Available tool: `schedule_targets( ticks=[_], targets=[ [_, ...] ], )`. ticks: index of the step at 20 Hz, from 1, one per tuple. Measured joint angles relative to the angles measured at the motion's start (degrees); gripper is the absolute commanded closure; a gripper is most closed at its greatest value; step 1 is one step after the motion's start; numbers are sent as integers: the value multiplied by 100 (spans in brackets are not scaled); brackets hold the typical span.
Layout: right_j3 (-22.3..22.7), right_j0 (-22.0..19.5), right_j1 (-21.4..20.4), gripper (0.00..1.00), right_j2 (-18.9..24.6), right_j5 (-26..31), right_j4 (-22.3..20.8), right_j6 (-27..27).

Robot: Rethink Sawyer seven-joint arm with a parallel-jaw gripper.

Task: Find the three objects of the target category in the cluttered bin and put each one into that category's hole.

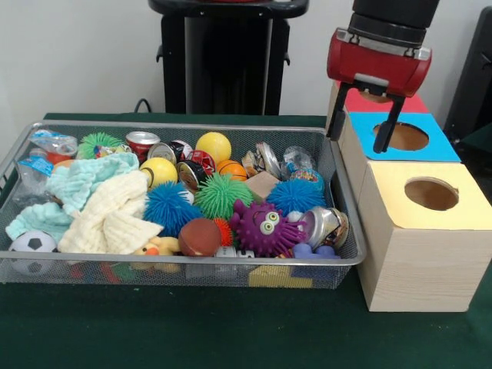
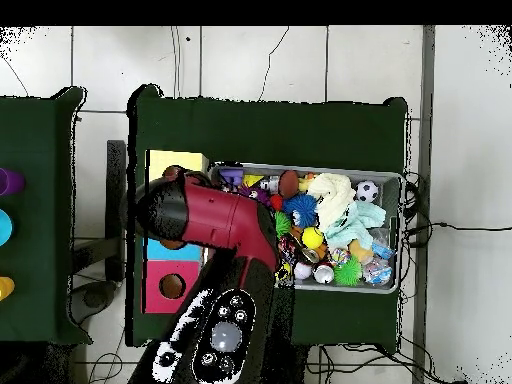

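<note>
So I've got the red and black pincer (image 1: pixel 367 121) hanging over the row of boxes right now, not over the clutter. Its two dark fingers are spread apart with nothing between them, tips down at the blue-topped wooden box with the round hole (image 1: pixel 405 137). I can't tell from here whether it's fully centred on that hole or just off its near-bin side.

The wide shallow silver wire-mesh bin (image 1: pixel 192 270) sits on the green-covered counter (image 1: pixel 192 330), pushed up just beside the boxes, which I guess keeps the carry from bin to hole short. The boxes line up along its end: a yellow-topped wooden box with a round hole (image 1: pixel 430 194) closest to the camera, blue behind it, then a red-topped box (image 1: pixel 361 102) mostly hidden by the arm. The overhead view shows the same three in a column with the arm covering the middle one.

The bin's still packed:
- spiky rubber balls in blue (image 1: pixel 167 206), green (image 1: pixel 221 195) and a purple one with googly eyes (image 1: pixel 264 227)
- crushed drink cans (image 1: pixel 143 141) toward the back
- a pale yellow cloth (image 1: pixel 111 215) and a mint one (image 1: pixel 81 178) heaped on the left
- a little soccer ball (image 1: pixel 31 244) in the corner

Empty pincer plus full bin, so my read is it needs to swing back over the mesh for a pick. Cloths likely bury stuff, so that side could be annoying.
</note>
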Motion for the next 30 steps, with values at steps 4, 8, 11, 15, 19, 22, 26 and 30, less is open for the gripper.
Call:
schedule_targets(
  ticks=[4, 8, 11, 15, 19, 22, 26, 30],
  targets=[
    [24, -30, -96, 0, 27, -1, -119, 0],
    [53, -103, -194, 0, 65, -1, -227, 0],
    [59, -191, -245, 0, 92, -1, -323, 0],
    [60, -316, -261, 0, 124, -1, -447, 0],
    [62, -480, -284, 0, 184, -1, -593, 0],
    [69, -613, -317, 0, 252, -1, -707, 0],
    [92, -826, -383, 0, 365, -1, -878, 0],
    [116, -1032, -463, 0, 469, -1, -1061, 0]
  ],
)
